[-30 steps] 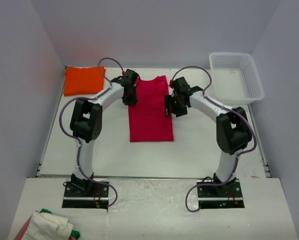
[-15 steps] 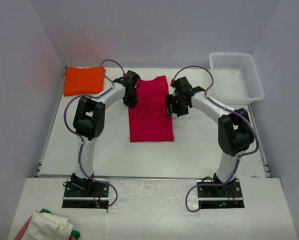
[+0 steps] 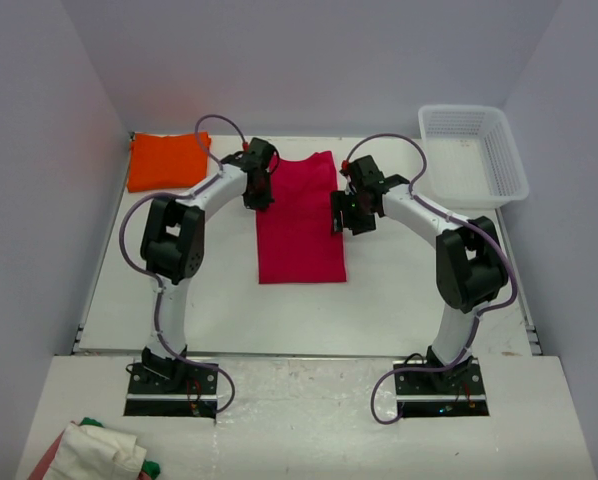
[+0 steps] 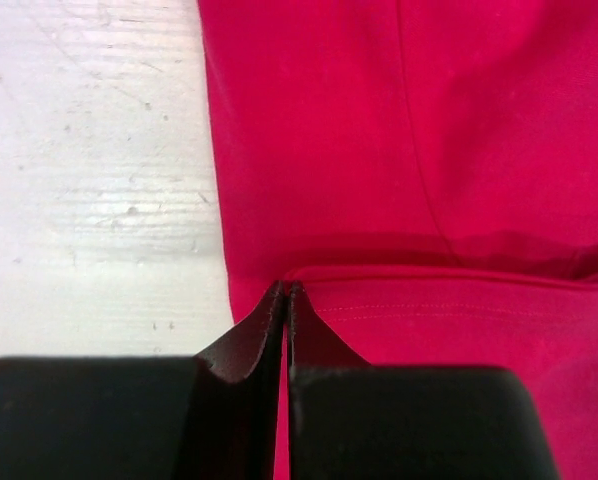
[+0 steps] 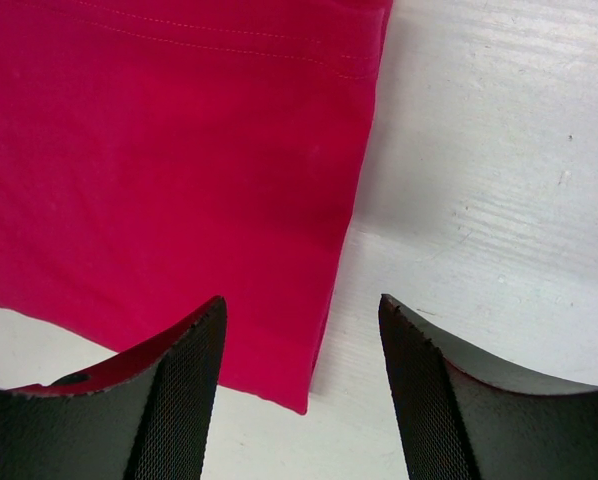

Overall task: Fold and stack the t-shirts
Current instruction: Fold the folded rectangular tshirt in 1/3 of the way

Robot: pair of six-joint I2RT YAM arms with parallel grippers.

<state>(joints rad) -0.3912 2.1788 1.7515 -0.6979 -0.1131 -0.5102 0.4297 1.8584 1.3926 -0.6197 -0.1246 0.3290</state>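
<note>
The crimson t-shirt (image 3: pixel 299 225) lies folded into a long strip in the middle of the table (image 3: pixel 409 290) - the orange t-shirt (image 3: pixel 166 160) is folded at the far left corner. The left gripper (image 4: pixel 285 295) is closed at the crimson shirt's left edge; whether cloth is caught, I cannot tell. The right gripper (image 5: pixel 301 305) stands partly open over its right edge.

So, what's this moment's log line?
left pincer: shut on red t-shirt edge | right pincer: open astride other edge | orange t-shirt: folded, far left
</note>
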